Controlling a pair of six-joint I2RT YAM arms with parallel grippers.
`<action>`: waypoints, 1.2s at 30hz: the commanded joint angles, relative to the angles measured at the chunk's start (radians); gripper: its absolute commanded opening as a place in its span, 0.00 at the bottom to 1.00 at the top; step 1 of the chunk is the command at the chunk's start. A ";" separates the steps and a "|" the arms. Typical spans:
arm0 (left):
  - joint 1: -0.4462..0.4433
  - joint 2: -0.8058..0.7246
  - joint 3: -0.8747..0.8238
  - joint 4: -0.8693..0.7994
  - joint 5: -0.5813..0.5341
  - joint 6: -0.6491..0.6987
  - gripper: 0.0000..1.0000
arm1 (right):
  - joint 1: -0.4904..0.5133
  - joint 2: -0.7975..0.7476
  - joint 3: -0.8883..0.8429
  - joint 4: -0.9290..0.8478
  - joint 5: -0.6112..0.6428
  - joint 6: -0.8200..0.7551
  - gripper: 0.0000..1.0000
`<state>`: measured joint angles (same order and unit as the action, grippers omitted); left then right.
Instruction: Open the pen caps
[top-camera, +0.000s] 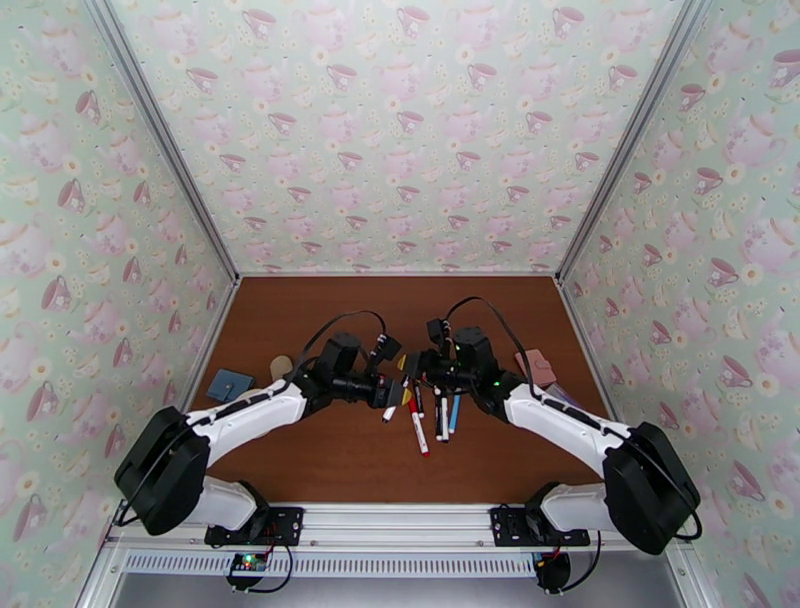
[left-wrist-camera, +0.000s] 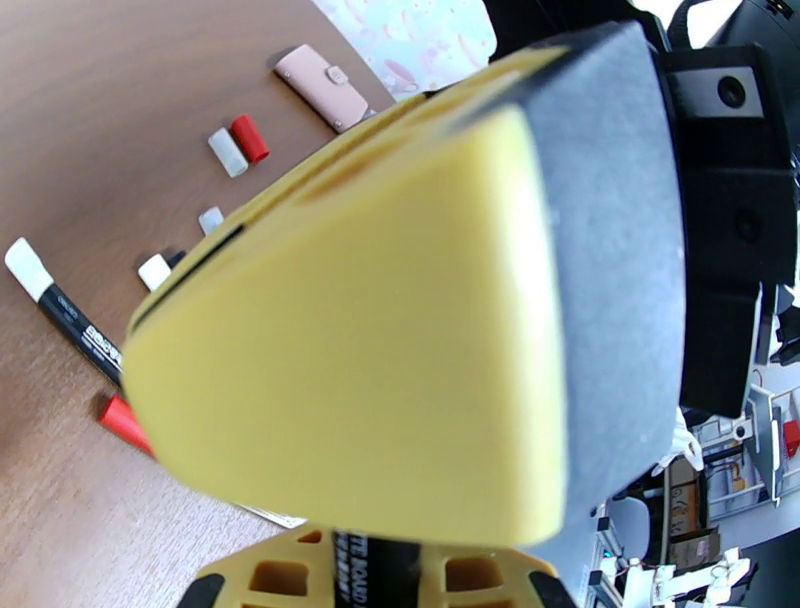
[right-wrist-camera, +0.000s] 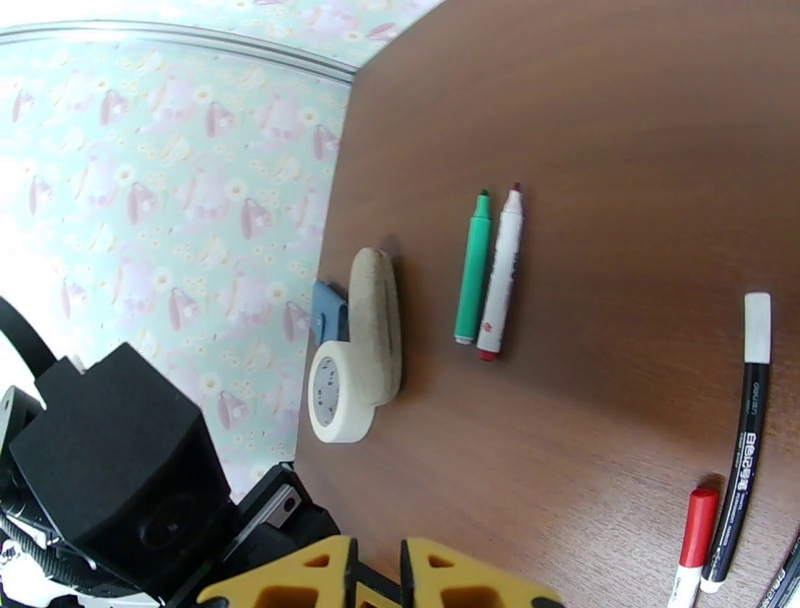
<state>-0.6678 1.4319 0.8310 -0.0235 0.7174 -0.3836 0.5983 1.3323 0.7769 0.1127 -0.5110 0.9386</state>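
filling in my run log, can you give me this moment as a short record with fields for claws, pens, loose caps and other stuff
left claw: shut on black marker
right claw: shut; what it grips is unclear
loose caps: white cap beside red cap, off any pen
pens lying: green pen beside white pen, tips bare; white-capped black pen
other items: tape roll, beige lump, pink wallet
surface: brown table

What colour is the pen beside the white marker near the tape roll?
Green; the pen shows best in the right wrist view.
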 joint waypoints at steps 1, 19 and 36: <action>-0.044 -0.005 0.002 -0.193 -0.203 0.034 0.06 | -0.043 -0.060 0.025 -0.020 0.058 -0.011 0.00; -0.090 -0.065 -0.061 0.039 0.068 -0.107 0.06 | -0.168 -0.101 0.030 0.020 -0.100 -0.077 0.00; -0.265 -0.064 0.065 -0.298 -0.470 0.066 0.06 | -0.208 -0.115 0.154 -0.318 0.189 -0.105 0.00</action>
<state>-0.9100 1.3956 0.9291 -0.1150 0.2531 -0.3614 0.4919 1.2396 0.8761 -0.2108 -0.5758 0.8230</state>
